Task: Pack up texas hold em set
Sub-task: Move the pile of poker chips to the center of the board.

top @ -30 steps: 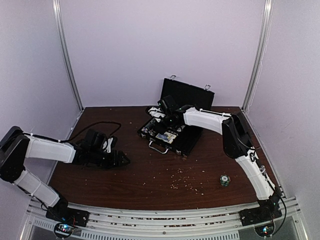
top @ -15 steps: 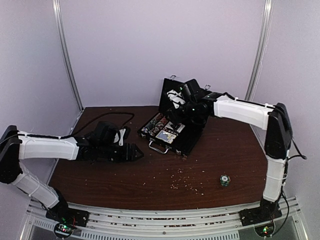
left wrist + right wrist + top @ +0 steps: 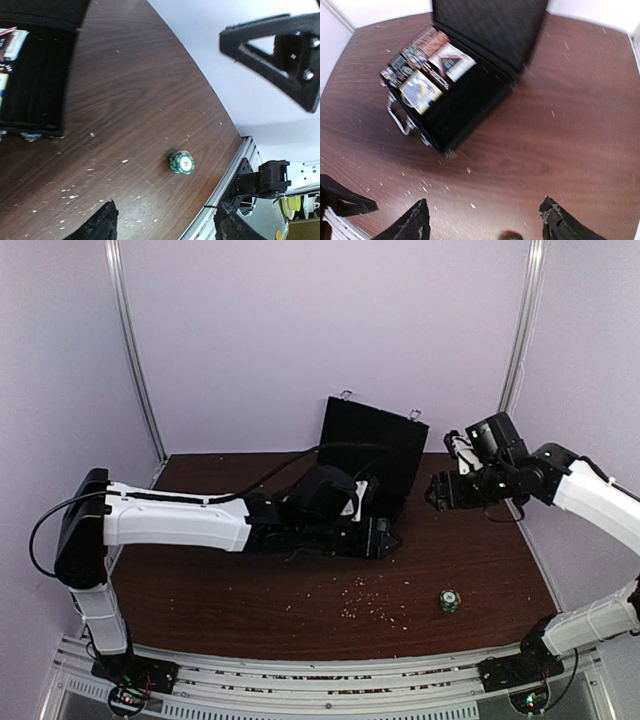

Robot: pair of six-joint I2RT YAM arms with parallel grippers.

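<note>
Green chips [image 3: 449, 600] loose on bench [image 3: 250, 590], well front-right of case [image 3: 375, 440]. Left fingers [image 3: 102, 225] spread, empty, just in front of case. Case open, striped chips [image 3: 412, 52] and card decks [image 3: 452, 61] inside. Right fingers [image 3: 415, 222] spread, empty, raised right of case.

Left arm [image 3: 170, 520] reached across case [image 3: 370, 440] front; right arm [image 3: 590, 490] withdrew rightward from case.

High rear overview, two downward wrist views, case [image 3: 375, 440] common
</note>
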